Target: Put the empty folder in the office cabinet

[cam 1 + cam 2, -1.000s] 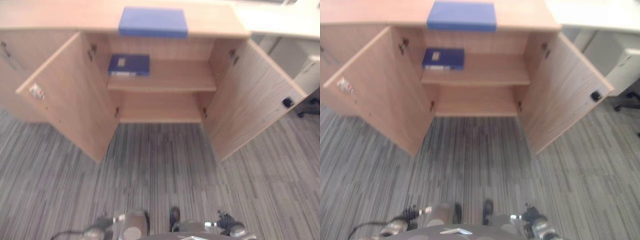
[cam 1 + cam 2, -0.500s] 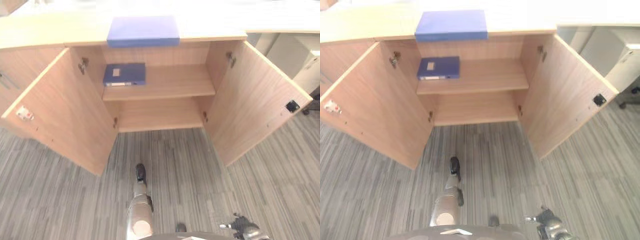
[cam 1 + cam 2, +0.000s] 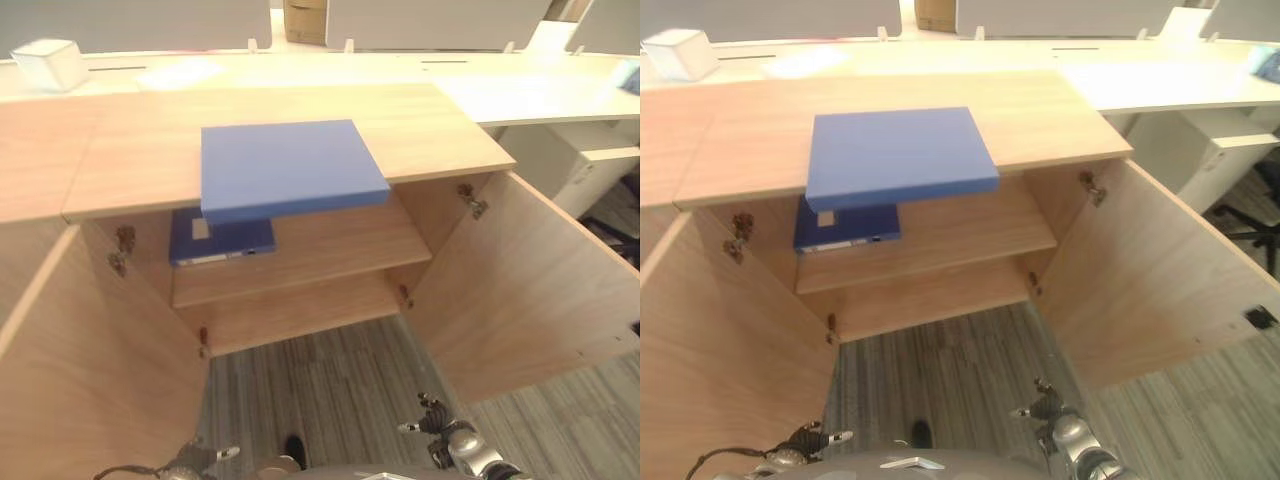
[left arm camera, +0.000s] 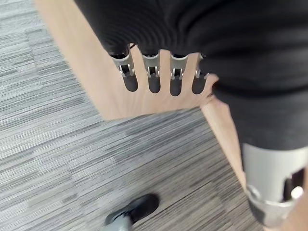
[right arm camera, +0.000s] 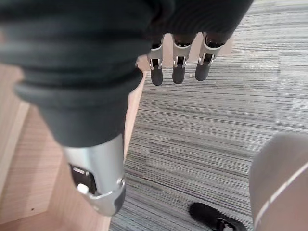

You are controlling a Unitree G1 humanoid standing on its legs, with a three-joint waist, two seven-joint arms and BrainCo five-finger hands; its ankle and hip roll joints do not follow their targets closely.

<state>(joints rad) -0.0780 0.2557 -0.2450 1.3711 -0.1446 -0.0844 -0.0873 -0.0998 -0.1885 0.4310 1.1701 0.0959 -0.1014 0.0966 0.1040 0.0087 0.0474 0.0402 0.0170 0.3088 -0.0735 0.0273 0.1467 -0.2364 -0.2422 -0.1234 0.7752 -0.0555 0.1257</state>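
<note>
Two hands are seen low in the head views, well below the cabinet (image 3: 300, 300) and apart from it. The left hand (image 4: 159, 72) is shown in its wrist view with its fingers (image 4: 154, 79) hanging straight and loose in a row, nothing held or touched; past them a wooden door panel and the striped grey carpet (image 4: 72, 159) are seen. The right hand (image 5: 180, 62) is likewise seen in its wrist view with straight, relaxed fingers (image 5: 178, 70), empty, over the carpet beside a wooden door edge. In the head views the left hand is at the bottom edge and little of it can be made out.

The cabinet is seen with both doors swung wide. A light blue folder (image 3: 288, 168) is laid flat on the cabinet top (image 3: 440, 120), its near edge jutting out past the top's front edge. A darker blue folder (image 3: 845, 228) is laid on the upper shelf (image 3: 320, 250) at its left end; part of it is hidden behind the overhanging folder. Whether either folder is empty cannot be told. The lower shelf (image 3: 300, 310) is partly hidden by the upper one. A white box (image 3: 48, 62) is set on the pale desk (image 3: 540, 90) behind the cabinet, to the far left.
</note>
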